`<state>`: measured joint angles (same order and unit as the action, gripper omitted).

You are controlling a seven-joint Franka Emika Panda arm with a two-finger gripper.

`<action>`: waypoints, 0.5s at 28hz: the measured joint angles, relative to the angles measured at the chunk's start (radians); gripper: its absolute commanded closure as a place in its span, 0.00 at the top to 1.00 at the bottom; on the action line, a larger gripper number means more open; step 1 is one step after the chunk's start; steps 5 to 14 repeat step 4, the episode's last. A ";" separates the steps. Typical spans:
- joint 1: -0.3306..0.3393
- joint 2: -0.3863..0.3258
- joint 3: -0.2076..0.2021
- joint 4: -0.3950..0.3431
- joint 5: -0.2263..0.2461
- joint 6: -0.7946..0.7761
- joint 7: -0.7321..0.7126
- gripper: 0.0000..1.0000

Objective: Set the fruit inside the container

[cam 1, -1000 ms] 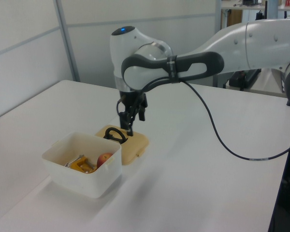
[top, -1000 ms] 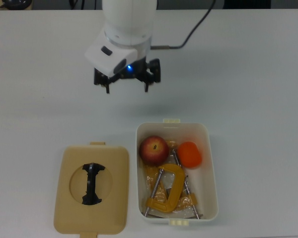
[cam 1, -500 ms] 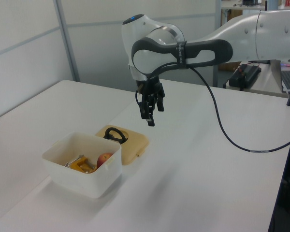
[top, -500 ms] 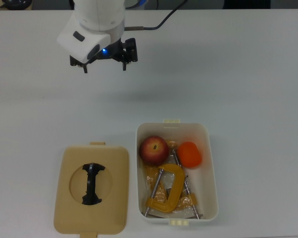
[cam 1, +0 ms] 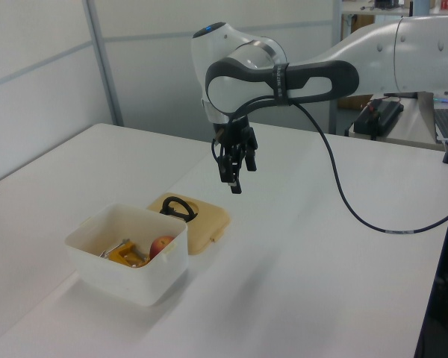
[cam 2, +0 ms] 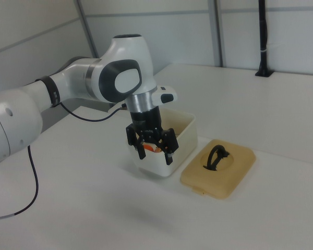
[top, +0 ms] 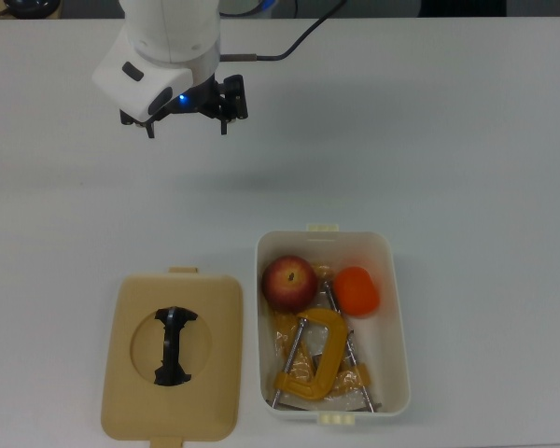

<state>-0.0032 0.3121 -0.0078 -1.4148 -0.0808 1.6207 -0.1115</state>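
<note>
Both fruits lie in the white container point(top: 351, 236): a red apple point(top: 289, 282) in the corner at the top view's upper left, and an orange citrus point(top: 357, 290) beside it on the top view's right. In the left view only the apple point(cam 1: 162, 245) shows over the container wall point(cam 1: 134, 280). My gripper point(top: 187, 129) hangs in the air well away from the container, toward the top view's upper left. Its fingers are open with nothing between them. It also shows in the left view point(cam 1: 231, 179) and the right view point(cam 2: 155, 157).
A yellow C-clamp point(top: 308, 359) lies in the container below the fruit. The tan lid point(top: 131, 401) with its black handle point(top: 173, 345) rests flat on the table at the container's left in the top view. The arm's black cable point(top: 303, 42) trails off the top edge.
The gripper has moved toward the top view's upper left, away from the container, most of it in the first half second. It stayed open and empty. The fruit has not moved.
</note>
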 measured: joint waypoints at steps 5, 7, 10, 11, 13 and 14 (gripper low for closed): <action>0.000 0.002 0.000 0.000 0.000 0.000 0.000 1.00; 0.000 0.002 0.000 0.000 0.000 0.000 0.000 1.00; 0.000 0.002 0.000 0.000 0.000 0.000 0.000 1.00; 0.000 0.002 0.000 0.000 0.000 0.000 0.000 1.00; 0.000 0.002 0.000 0.000 0.000 0.000 0.000 1.00; 0.000 0.002 0.000 0.000 0.000 0.000 0.000 1.00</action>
